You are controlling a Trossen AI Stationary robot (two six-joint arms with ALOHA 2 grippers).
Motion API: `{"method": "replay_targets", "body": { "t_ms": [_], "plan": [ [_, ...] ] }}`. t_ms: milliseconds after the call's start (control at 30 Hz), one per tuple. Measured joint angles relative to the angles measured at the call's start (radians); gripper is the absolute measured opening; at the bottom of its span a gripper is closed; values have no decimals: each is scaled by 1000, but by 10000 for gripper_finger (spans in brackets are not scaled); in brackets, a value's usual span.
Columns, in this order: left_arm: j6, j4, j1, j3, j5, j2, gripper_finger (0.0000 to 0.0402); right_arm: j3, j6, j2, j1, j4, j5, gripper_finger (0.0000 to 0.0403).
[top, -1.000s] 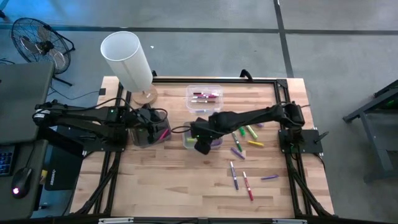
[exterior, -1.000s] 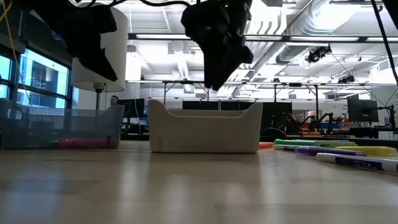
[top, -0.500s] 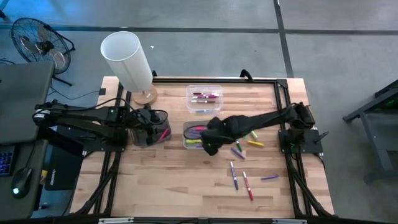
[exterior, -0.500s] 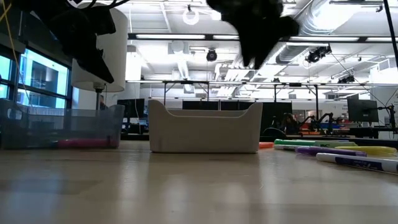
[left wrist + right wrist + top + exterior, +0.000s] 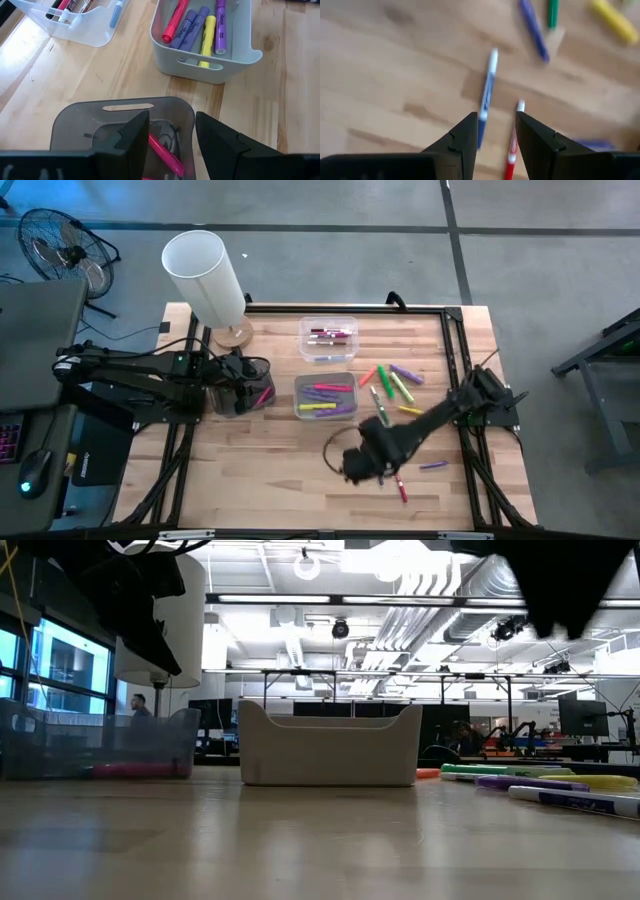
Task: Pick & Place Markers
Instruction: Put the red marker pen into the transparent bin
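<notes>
Now the right pincer hovers part-open and empty above a blue marker and a red marker

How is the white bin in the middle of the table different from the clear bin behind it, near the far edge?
The white bin has opaque walls; the clear bin has see-through walls, so its markers show through the side.
The white bin holds purple, yellow and pink markers; the clear bin holds mostly white-bodied ones with dark and red parts.
The white bin sits mid-table; the clear bin sits nearer the far edge.
Both are open-topped, rectangular, and hold markers lying flat.
</notes>
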Motion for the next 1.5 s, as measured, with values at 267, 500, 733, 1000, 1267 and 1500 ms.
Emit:
{"method": "replay_targets", "body": {
  "t_ms": [267, 500, 733, 1000, 1267, 1500],
  "plan": [
    [0, 1, 0, 0, 2, 0, 158, 0, 219, 98, 144, 5, -83, 121],
    [27, 1, 0, 0, 3, 0, 158, -36, 312, 114, 208, 41, -114, 121],
    [26, -43, 0, 0, 21, 0, 158, -264, 331, 71, 214, 304, -152, 121],
    [26, -79, 0, 0, 114, 0, 158, -445, 275, 56, 203, 497, -225, 117],
    [26, -71, 0, 0, 103, 0, 158, -509, 264, -4, 189, 553, -214, 24],
    [45, -14, 0, 0, 63, 0, 158, -510, 186, -281, 144, 361, 15, 25]
  ]
}}
